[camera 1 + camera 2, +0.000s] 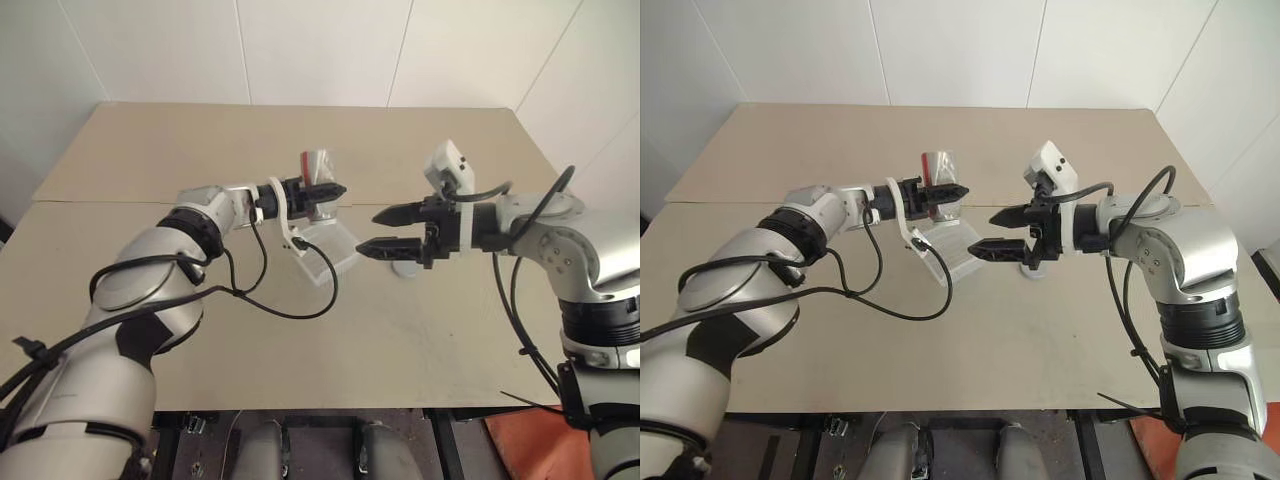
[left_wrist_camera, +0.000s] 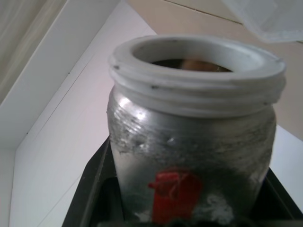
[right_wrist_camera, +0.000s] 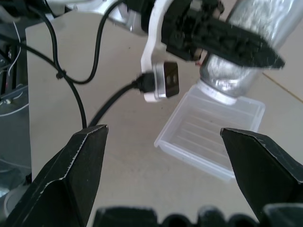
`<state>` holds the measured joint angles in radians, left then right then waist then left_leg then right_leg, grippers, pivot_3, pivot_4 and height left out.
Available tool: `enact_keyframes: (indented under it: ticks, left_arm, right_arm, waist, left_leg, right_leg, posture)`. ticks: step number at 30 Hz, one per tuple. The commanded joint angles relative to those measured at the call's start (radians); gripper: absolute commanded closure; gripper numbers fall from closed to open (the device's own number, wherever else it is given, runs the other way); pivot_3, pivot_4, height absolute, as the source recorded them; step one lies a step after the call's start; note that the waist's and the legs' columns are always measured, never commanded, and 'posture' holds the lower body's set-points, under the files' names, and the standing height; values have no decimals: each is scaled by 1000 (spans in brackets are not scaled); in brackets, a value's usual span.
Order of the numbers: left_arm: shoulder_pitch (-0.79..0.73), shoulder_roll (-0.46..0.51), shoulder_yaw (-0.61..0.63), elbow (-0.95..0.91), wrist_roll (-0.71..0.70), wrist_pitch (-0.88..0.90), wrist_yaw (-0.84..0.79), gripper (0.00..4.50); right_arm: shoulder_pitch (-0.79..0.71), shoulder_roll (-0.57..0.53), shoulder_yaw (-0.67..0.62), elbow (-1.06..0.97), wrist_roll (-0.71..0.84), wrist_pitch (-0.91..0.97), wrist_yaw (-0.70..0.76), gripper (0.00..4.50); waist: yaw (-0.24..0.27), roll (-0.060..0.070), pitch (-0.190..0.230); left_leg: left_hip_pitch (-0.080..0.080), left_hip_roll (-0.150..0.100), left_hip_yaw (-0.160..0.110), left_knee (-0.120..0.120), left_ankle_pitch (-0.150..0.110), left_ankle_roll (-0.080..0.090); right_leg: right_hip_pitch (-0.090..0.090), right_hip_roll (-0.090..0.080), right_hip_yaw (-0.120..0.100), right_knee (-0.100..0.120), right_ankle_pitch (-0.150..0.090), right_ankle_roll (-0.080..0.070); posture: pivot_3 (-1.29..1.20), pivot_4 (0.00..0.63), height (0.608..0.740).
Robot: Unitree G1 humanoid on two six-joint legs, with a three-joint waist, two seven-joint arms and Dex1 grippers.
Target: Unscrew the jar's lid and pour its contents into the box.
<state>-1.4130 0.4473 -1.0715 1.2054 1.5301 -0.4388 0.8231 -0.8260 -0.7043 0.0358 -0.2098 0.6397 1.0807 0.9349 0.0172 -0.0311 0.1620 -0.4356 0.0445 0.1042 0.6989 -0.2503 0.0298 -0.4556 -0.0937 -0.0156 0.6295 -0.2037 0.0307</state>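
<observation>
Your left pincer (image 1: 318, 192) is clamped on the small clear cylindrical jar (image 3: 255, 45) with a red label patch, tipped mouth-down just above the shallow translucent whitish square plastic box (image 3: 210, 137) on the beige bench (image 1: 150, 150). The jar's white threaded mouth (image 2: 196, 71) is uncapped, and a brownish piece (image 2: 201, 65) shows inside. No contents are visible in the box. Your right pincer (image 1: 385, 232) stands wide and empty beside it, over the round grey lid (image 1: 406, 267) lying on the bench

head pair: above, forward-down, share table (image 1: 300, 340) | wrists: close, along own tools
</observation>
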Motion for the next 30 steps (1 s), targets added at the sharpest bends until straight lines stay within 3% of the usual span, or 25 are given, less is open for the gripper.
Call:
enact_keyframes:
  ticks: [1, 5, 9, 12, 15, 18, 20, 26, 30]
  left_arm:
    - [-51, -3, 3, 17, -29, 20, -5, 2575]
    - [-41, -2, 19, -5, -62, -11, -18, 2575]
    - [-23, 22, 116, -6, -208, -102, -116, 2575]
    - [21, 70, 330, 10, -491, -218, -341, 2575]
    - [142, 92, 651, -24, -955, -267, -791, 2575]
    - [318, 55, 922, -266, -1423, -3, -1215, 2575]
    - [431, 55, 1014, -433, -1591, 160, -1348, 2575]
    - [681, 31, 1167, -792, -1829, 506, -1404, 2575]
    - [781, -20, 1193, -848, -1856, 538, -1398, 2575]
  right_arm:
    - [5, 1, -42, -55, 28, -5, -23, 34]
    - [11, 8, -52, -62, 38, -9, -43, 34]
    - [23, 12, -48, -68, 26, -35, -52, 34]
    - [49, 21, -51, -83, 5, -89, -67, 34]
    - [80, 23, -62, -99, -5, -146, -74, 34]
    - [103, 21, -67, -104, -11, -182, -75, 34]
    - [109, 25, -68, -98, -12, -196, -79, 34]
    - [102, 48, -80, -84, -8, -215, -111, 34]
    - [93, 68, -83, -70, -9, -219, -134, 34]
  waist:
    - [0, 0, 0]
    - [0, 0, 0]
    - [-1, 0, 0]
    - [-6, 0, 0]
    - [-16, 1, 0]
    - [-22, 1, -1]
    - [-24, 1, -1]
    - [-26, 1, -1]
    - [-24, 1, -1]
  left_leg:
    - [0, 0, 0, 0, 0, 0]
    - [-1, 0, 0, 1, -1, 1]
    - [-1, 0, 0, 1, 0, 1]
    - [-1, 0, 0, 2, 0, 1]
    - [-1, 1, 1, 3, 1, -2]
    - [0, 2, 2, 4, 2, -3]
    - [0, 3, 2, 6, 2, -3]
    - [0, 3, 0, 8, 2, -3]
    - [5, 2, -2, 8, 1, -1]
  right_leg:
    - [0, 0, 0, 0, 0, 0]
    - [0, -1, 0, 0, 0, 0]
    - [0, -1, 0, 0, 0, 0]
    - [0, -1, 0, 0, 0, 0]
    - [-1, 0, 1, 1, 0, 0]
    - [-1, 0, 1, 3, 0, 0]
    - [0, 0, 1, 3, 0, 0]
    - [1, 1, 2, 4, 0, 0]
    - [8, 1, 1, 3, 1, 0]
  posture:
    - [0, 150, 740]
    - [0, 150, 740]
    - [0, 150, 740]
    - [0, 150, 740]
    - [0, 150, 740]
    - [0, 150, 740]
    - [0, 150, 740]
    - [0, 150, 740]
    - [0, 150, 740]
